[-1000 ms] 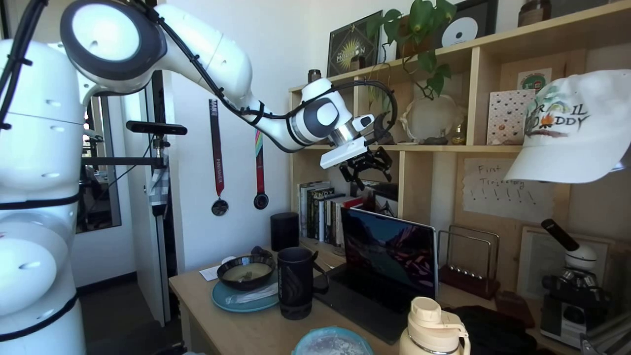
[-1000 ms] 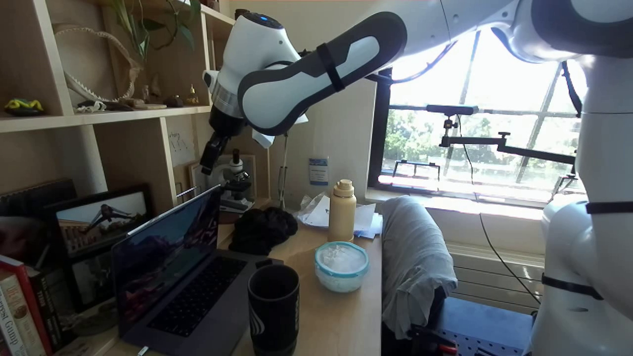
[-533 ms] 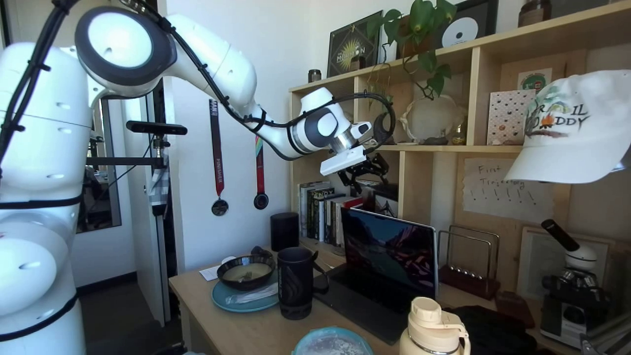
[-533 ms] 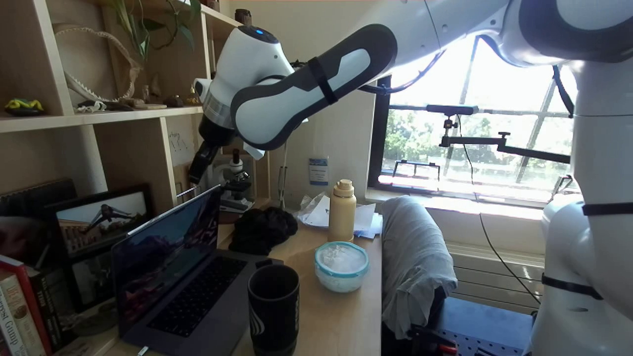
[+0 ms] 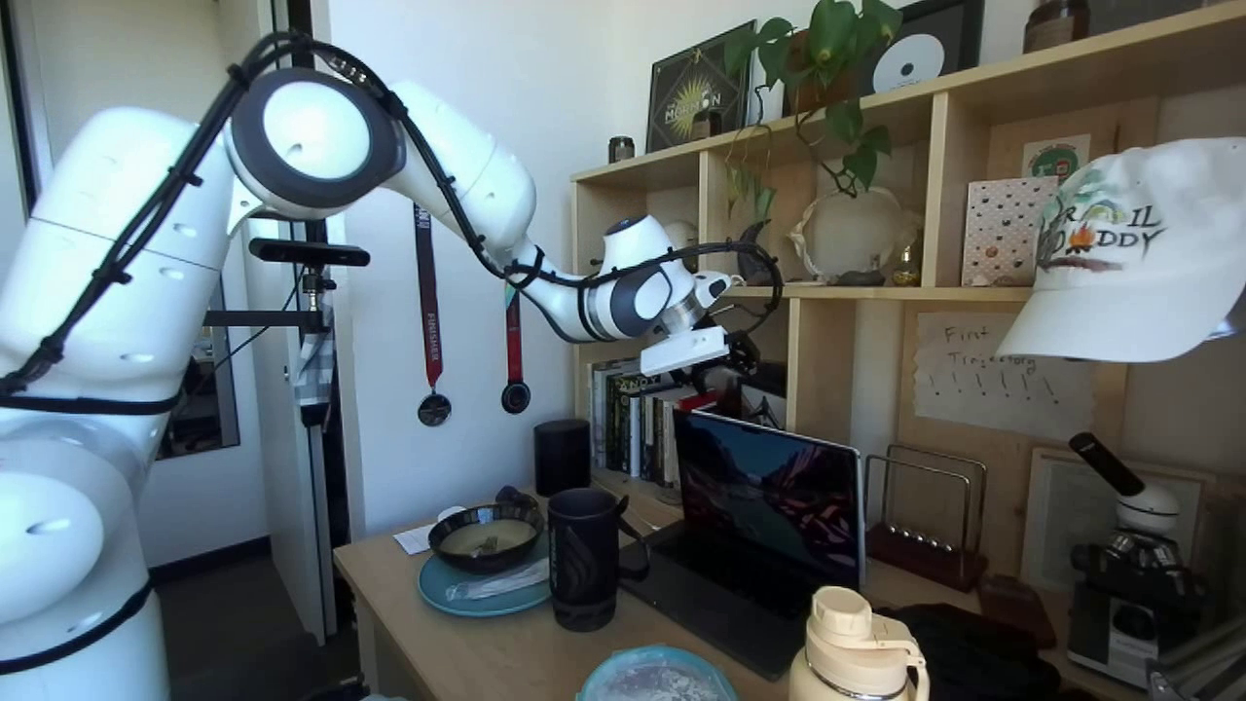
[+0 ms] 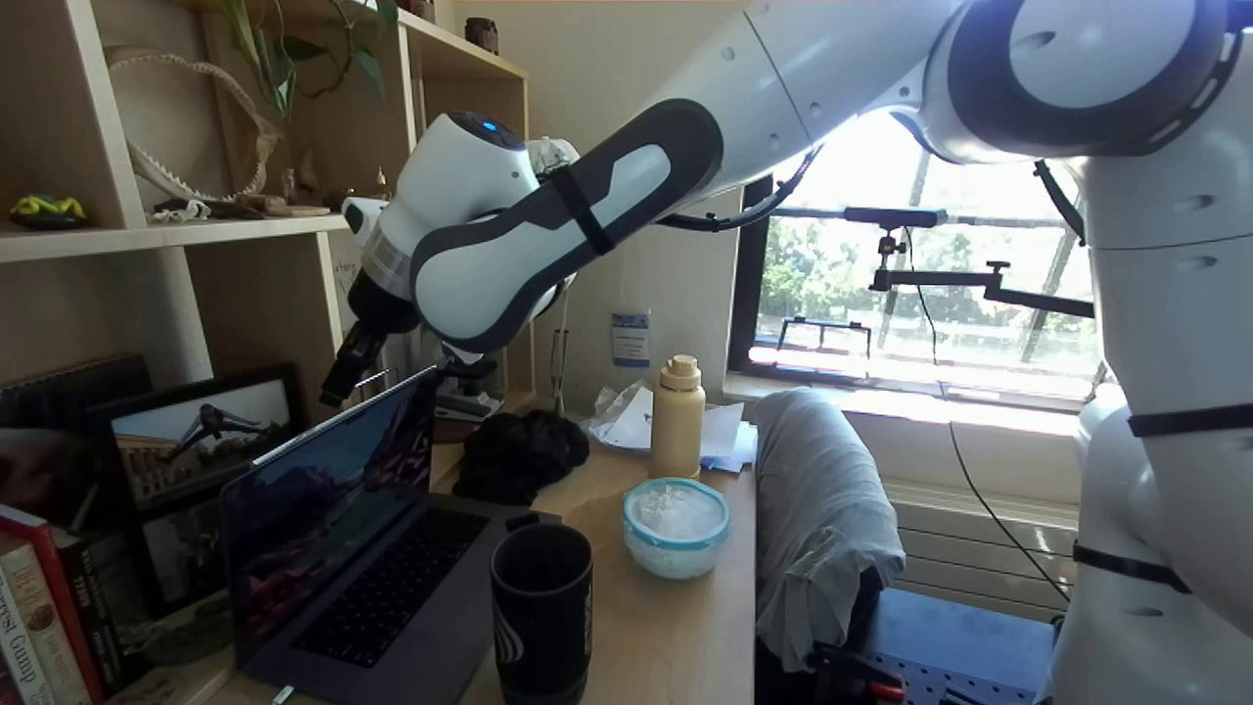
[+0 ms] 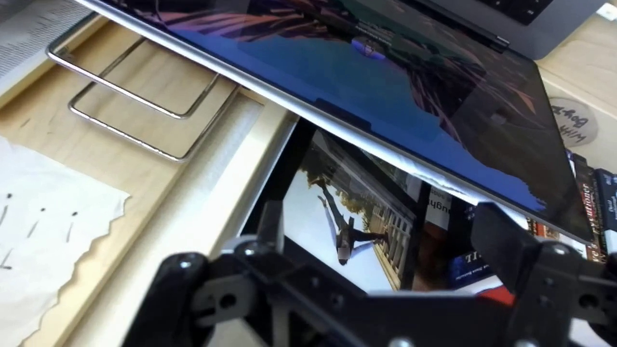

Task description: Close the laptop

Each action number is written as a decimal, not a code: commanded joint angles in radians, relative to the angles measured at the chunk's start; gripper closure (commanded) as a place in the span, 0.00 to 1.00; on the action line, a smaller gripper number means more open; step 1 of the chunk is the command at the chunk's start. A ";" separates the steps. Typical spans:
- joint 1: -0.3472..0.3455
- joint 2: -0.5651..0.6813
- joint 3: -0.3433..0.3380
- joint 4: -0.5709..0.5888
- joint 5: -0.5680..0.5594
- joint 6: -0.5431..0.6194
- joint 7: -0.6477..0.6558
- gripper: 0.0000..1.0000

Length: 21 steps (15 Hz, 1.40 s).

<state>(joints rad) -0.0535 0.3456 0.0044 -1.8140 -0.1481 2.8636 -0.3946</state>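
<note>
Gripper [image 7: 385,231] is shown with fingers spread in the wrist view; there, at twelve o'clock from it, the laptop [image 7: 366,82] is found, screen raised. In both exterior views, part of its base is hidden by the black mug [image 6: 541,617]. At two o'clock from the laptop, a window [image 6: 989,250], seen in an exterior view only, is partly covered by the arm [image 6: 675,157].
</note>
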 commanded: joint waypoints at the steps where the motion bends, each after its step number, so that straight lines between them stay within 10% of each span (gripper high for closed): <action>1: -0.054 0.088 0.065 0.089 0.066 0.052 -0.098 0.00; 21: -0.162 0.298 0.211 0.278 0.093 0.036 -0.151 0.00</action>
<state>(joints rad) -0.1983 0.6388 0.1914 -1.5394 -0.0578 2.9113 -0.5472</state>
